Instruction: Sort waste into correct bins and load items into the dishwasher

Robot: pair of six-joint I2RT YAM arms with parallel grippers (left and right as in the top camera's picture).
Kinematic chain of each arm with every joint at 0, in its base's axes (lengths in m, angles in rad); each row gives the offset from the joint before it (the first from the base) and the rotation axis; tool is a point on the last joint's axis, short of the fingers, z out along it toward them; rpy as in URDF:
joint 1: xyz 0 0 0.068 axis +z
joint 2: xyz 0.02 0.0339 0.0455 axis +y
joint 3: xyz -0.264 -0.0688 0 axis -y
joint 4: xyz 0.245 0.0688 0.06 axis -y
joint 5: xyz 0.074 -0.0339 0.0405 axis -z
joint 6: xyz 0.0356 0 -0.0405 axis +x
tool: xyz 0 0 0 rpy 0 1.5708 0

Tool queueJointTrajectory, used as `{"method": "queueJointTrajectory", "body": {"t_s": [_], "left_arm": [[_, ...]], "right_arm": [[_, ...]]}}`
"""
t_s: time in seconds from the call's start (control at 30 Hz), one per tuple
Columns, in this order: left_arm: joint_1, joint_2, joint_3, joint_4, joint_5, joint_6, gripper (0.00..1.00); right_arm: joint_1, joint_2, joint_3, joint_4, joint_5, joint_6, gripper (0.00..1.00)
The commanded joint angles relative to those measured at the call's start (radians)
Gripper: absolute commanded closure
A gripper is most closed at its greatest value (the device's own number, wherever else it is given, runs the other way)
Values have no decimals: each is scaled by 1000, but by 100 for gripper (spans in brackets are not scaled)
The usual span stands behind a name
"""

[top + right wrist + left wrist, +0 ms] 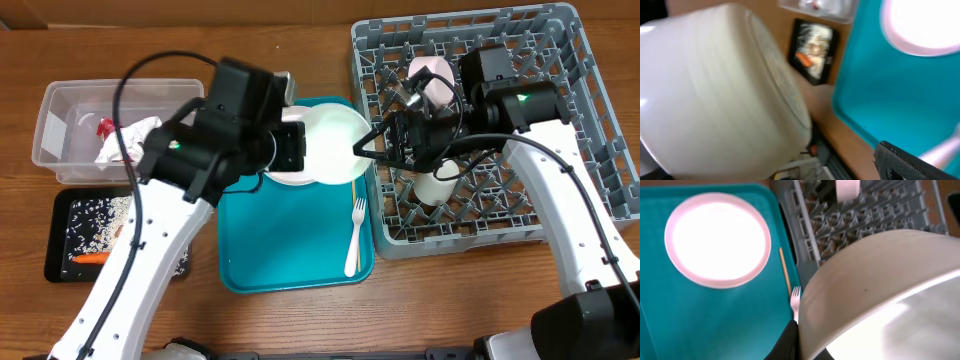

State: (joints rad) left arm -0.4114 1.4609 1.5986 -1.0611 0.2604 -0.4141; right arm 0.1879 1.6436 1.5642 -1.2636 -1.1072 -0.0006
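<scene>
The worktop (290,50) is carrying everything, with the dish rack (598,120) sitting on the right and the teal tray (290,250) lying just beside its left wall. The clear tub (60,110) and the black tray (58,262) are sitting far left, well apart from both tools (napkins (125,140) and wrapper (104,127) in the tub, scraps (100,215) and a carrot (92,258) in the black tray).

Over the teal tray's right edge the left tool (297,147) is pinching the bowl (335,140) and holding it clear of the tray, probably to carry it over the rack wall or hand it across. The right tool (374,148) is hanging over that wall with its fingers spread at the bowl's far rim; I cannot tell whether it is touching.

Room is looking tight there, with the wall below and a cup (430,75) standing behind. The plate (717,239) is lying on the teal tray, with the fork (354,235) and the stick (785,270) along its right side.
</scene>
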Motion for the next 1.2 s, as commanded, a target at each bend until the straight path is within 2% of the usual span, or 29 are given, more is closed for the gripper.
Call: {"method": "queueJointTrajectory", "body": {"t_s": [0.0, 0.23, 0.53, 0.83, 0.97, 1.1, 1.17], "left_arm": [[1, -1, 31, 10, 21, 18, 96], [1, 23, 31, 17, 68, 18, 96], [1, 26, 31, 18, 80, 17, 96], [1, 31, 31, 21, 80, 17, 96], [1, 31, 31, 23, 80, 17, 96], [1, 31, 31, 26, 80, 17, 96], [1, 31, 31, 26, 80, 18, 96]], "right_arm": [[-1, -13, -2, 14, -193, -53, 0], [-1, -13, -2, 43, -252, -105, 1], [0, -13, -2, 131, -229, -105, 13], [3, -13, -2, 141, -229, -105, 22], [3, -13, -2, 141, -228, -105, 29], [9, -13, -2, 141, -188, -105, 45], [19, -13, -2, 141, -170, -105, 49]]}}
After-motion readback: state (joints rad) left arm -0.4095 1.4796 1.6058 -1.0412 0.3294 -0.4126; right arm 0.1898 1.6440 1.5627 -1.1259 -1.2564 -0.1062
